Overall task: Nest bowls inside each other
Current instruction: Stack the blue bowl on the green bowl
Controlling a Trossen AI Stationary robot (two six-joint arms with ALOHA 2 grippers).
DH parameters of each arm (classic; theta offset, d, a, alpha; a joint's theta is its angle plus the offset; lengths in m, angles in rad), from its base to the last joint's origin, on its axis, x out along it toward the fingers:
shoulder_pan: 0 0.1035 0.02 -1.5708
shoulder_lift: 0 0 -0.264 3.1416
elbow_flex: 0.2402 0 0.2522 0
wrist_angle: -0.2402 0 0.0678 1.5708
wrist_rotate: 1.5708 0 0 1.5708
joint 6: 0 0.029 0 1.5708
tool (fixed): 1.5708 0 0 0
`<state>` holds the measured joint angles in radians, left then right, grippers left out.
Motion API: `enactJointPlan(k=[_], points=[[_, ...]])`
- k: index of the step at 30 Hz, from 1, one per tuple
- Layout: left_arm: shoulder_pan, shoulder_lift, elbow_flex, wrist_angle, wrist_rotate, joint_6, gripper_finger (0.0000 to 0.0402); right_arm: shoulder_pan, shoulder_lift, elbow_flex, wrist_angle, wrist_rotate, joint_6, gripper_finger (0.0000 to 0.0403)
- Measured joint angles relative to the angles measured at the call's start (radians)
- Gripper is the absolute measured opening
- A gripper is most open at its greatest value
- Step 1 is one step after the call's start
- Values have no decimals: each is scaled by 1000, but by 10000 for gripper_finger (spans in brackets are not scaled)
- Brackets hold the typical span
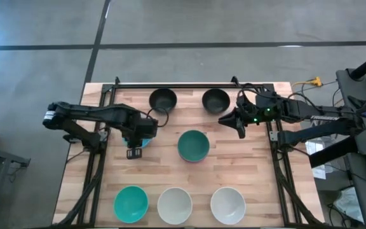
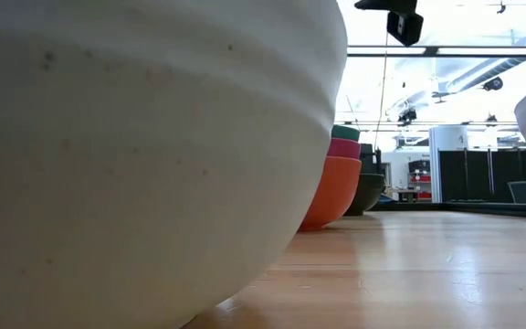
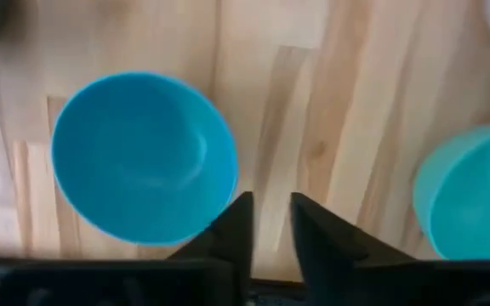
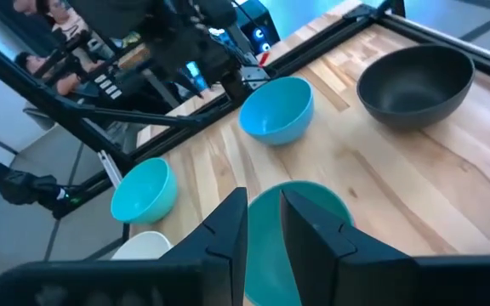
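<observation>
Left gripper point(image 3: 269, 223) — slightly parted, empty — points down beside blue bowl point(image 3: 143, 157).

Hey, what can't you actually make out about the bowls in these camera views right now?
High view: the round blue plastic bowl is mostly hidden beneath the left gripper.
High view: the centre teal-green plastic bowl covers whatever bowls sit under it.
Low view: the near white plastic bowl fills the picture, blocking most of the table.
</observation>
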<state>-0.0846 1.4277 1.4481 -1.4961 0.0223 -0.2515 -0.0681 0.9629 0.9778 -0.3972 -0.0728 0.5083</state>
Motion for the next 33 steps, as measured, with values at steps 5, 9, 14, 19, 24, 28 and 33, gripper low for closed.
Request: enactJointPlan(k=[5, 9, 14, 19, 24, 28, 33], points=[[18, -28, -73, 80, -2, -66, 161, 0, -13, 19, -9, -8, -45, 68], [18, -64, -134, 187, -1, -136, 205, 0, -20, 31, -11, -12, -61, 68], [18, -71, -220, 216, -1, -187, 214, 0, -32, 33, -13, -12, -69, 68], [20, -71, -316, 293, -1, -212, 215, 0, -33, 33, -14, -13, -76, 68], [33, -71, -393, 372, 3, -214, 215, 0, -33, 33, -16, -13, -76, 68], [33, -71, -445, 449, 14, -215, 215, 0, -34, 33, -17, -13, -66, 68], [59, -70, -500, 463, 2, -215, 215, 0, -34, 33, -17, -17, -64, 68]])
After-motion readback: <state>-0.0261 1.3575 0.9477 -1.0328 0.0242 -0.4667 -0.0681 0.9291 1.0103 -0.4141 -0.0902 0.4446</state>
